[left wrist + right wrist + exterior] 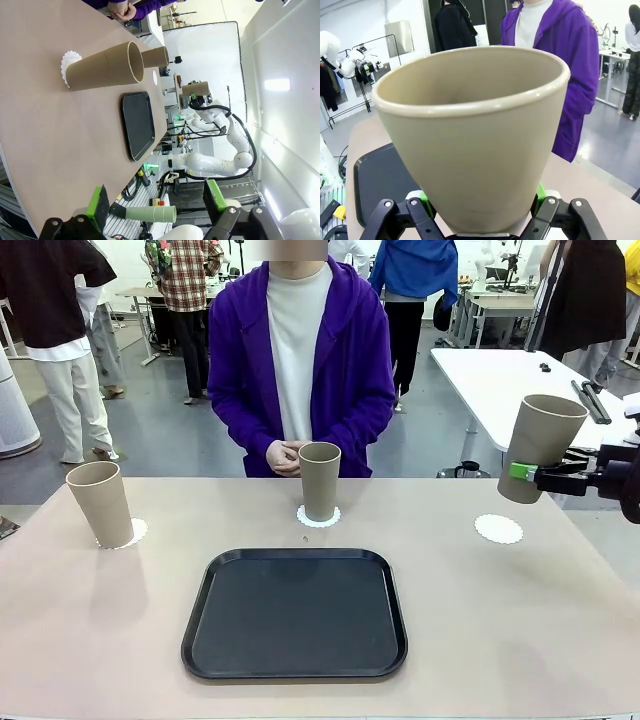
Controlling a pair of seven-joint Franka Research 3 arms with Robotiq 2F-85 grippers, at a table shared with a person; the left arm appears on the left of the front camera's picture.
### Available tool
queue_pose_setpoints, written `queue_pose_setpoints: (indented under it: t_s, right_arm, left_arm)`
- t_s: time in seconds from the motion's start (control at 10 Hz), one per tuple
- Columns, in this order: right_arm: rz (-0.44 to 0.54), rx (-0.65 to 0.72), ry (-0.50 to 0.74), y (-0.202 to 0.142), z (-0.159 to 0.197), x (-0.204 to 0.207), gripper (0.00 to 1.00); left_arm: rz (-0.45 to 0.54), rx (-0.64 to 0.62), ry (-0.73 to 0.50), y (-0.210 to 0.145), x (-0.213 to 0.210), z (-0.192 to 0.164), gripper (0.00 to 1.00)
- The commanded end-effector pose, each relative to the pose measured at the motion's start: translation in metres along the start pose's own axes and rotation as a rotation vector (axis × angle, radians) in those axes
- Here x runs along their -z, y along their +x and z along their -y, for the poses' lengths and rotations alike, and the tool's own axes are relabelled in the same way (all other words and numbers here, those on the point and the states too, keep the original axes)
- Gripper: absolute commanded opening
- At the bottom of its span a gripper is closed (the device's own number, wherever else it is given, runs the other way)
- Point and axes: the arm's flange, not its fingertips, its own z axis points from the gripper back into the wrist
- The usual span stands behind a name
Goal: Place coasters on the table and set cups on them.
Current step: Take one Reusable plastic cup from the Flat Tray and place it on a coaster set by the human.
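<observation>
While the right gripper [524,472] holds the third cup [541,447] in the air at the 3 o'clock edge of the tabletop [520,640], its jaws clamped on the lower wall and the cup leaning a little off upright, the main risk I see is a poor landing on the bare coaster [498,529]. That doily lies just below and a touch toward the middle from the cup's base, so a tilted descent could catch its lacy edge, slide it, or leave the cup rocking on one side of its foot. In the right wrist view the cup [472,135] sits deep between the green pads, and a release before the base is flat could tip it.

The other two cups look settled: one at 12 o'clock [320,481] stands centred on its coaster [318,517], in front of the person's clasped hands [284,456]. The cup at 9 o'clock [101,503] covers only part of its coaster [133,531], which peeks out on one side. The left gripper [155,207] hangs near that corner with jaws spread wide and nothing in them; a careless swing could knock that cup. The black tray [295,613] lies at 6 o'clock, well apart.
</observation>
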Motion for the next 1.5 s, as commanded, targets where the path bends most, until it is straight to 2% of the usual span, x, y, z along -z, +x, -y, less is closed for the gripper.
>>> queue_pose_setpoints:
  t_s: [0.0, 0.2, 0.4, 0.7, 1.0, 1.3, 1.4]
  right_arm:
    - [-0.006, 0.002, -0.023, -0.003, 0.027, 0.007, 0.82]
    - [0.01, 0.008, -0.034, -0.017, 0.079, 0.011, 0.82]
    - [-0.005, 0.006, 0.008, -0.031, 0.105, 0.018, 0.82]
    - [-0.079, -0.012, 0.107, -0.071, 0.117, 0.039, 0.82]
    - [-0.114, 0.018, 0.121, -0.097, 0.128, 0.048, 0.82]
    - [-0.099, 0.01, 0.14, -0.101, 0.131, 0.047, 0.82]
    - [-0.096, 0.006, 0.112, -0.095, 0.129, 0.044, 0.82]
  left_arm:
    - [0.001, -0.007, 0.007, -0.001, -0.001, 0.002, 1.0]
    - [0.001, -0.007, 0.007, -0.001, -0.001, 0.002, 1.0]
    - [0.001, -0.007, 0.007, -0.001, -0.001, 0.002, 1.0]
    - [0.001, -0.007, 0.007, -0.001, -0.001, 0.002, 1.0]
    - [0.001, -0.007, 0.007, -0.001, -0.001, 0.002, 1.0]
    - [0.001, -0.007, 0.007, -0.001, -0.001, 0.002, 1.0]
    - [0.001, -0.007, 0.007, -0.001, -0.001, 0.002, 1.0]
